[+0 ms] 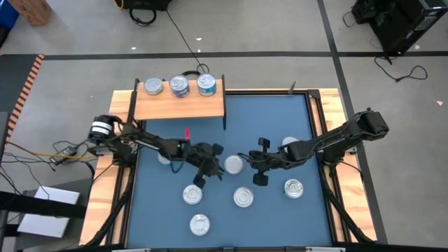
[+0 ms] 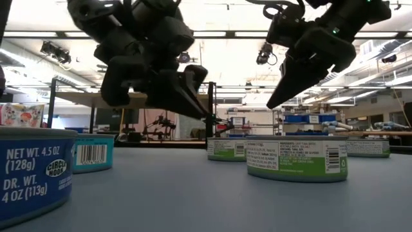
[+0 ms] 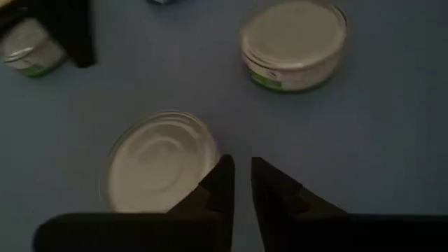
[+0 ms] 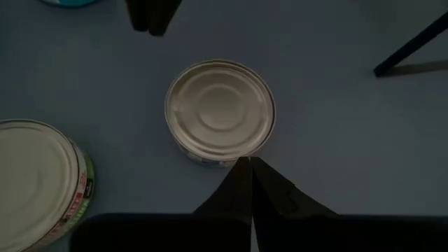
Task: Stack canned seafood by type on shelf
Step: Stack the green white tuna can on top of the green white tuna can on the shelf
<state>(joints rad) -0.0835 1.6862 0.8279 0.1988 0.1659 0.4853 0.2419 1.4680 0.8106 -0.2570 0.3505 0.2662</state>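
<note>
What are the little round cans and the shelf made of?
The cans look like metal: their lids are silvery and shiny, with pressed rings. Paper-looking printed labels wrap their sides. The shelf looks like light wood, pale tan and matte, on thin black legs that are probably metal.

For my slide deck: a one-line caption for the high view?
Three cans on the shelf; both arms hover over loose cans on the blue table.
</note>
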